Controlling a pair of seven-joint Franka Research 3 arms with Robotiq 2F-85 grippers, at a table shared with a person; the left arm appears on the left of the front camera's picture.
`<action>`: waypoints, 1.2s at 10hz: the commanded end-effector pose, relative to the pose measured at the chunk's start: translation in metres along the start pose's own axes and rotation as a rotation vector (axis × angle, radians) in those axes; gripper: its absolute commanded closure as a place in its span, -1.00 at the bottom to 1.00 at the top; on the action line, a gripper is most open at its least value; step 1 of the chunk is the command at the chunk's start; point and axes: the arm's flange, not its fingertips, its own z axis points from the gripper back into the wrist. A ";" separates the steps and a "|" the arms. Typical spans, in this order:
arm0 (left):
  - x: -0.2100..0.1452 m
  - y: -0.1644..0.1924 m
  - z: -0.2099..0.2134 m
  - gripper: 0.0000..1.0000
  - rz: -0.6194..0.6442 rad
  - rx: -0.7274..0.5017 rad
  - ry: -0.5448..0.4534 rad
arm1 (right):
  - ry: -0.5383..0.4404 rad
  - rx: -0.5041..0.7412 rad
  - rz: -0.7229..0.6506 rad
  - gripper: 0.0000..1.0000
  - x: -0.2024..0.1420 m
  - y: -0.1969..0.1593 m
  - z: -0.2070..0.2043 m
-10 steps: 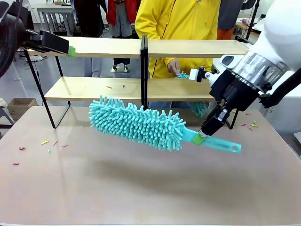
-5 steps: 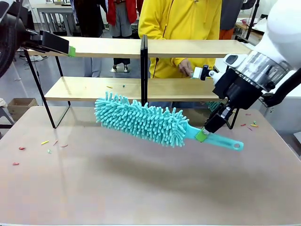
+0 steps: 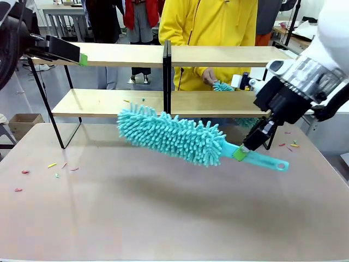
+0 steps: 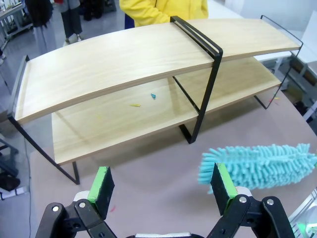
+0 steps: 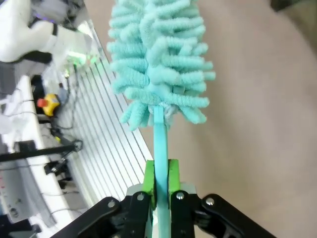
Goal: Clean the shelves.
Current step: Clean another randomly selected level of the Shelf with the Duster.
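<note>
"Two boards to clean, and how far along are you?"

"Well along, I would say. The shelves (image 3: 218,56) stand at the far side of the table (image 3: 163,218), in front of a person in a yellow jacket (image 3: 207,22). A few coloured scraps (image 4: 143,100) lie on the lower board left of the black middle upright (image 3: 167,82), so it is not all swept yet. More scraps (image 3: 38,173) lie on the table at my left."

"What are you holding?"

"My right gripper (image 3: 240,153) is clamped on the handle of a teal duster (image 3: 172,135), the green pads pinching the handle just behind the fluffy head. The duster hangs above the table, head pointing left and tilted up, well out in front of the lower board."

"And the arms?"

"My right arm comes in from the right, wrist angled down and inward. My left gripper (image 4: 161,191) hovers high at the left end of the shelves with its fingers spread wide, nothing between them."

"The person?"

"One hand (image 3: 209,76) holds a second teal duster (image 3: 223,87) at the lower board's right half."
</note>
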 end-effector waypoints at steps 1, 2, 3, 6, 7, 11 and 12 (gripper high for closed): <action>0.000 0.000 0.000 -1.00 0.001 0.003 -0.004 | 0.089 0.014 -0.006 0.75 -0.061 -0.005 0.055; 0.000 0.000 0.000 -1.00 0.001 0.003 -0.004 | 0.067 0.041 0.033 0.75 -0.093 -0.003 0.085; 0.000 0.000 0.000 -1.00 0.001 0.003 -0.004 | -0.028 0.037 0.013 0.75 -0.120 0.005 0.116; 0.000 0.000 0.000 -1.00 0.001 0.003 -0.004 | -0.333 -0.075 -0.070 0.75 -0.205 0.033 0.190; 0.000 0.000 0.000 -1.00 0.001 0.003 -0.004 | -0.507 -0.089 -0.106 0.75 -0.236 0.035 0.211; 0.000 0.000 0.000 -1.00 0.001 0.003 -0.004 | -0.916 -0.204 -0.275 0.75 -0.320 0.024 0.205; 0.000 0.000 0.000 -1.00 0.001 0.003 -0.004 | -0.791 -0.226 -0.476 0.75 -0.303 0.007 0.185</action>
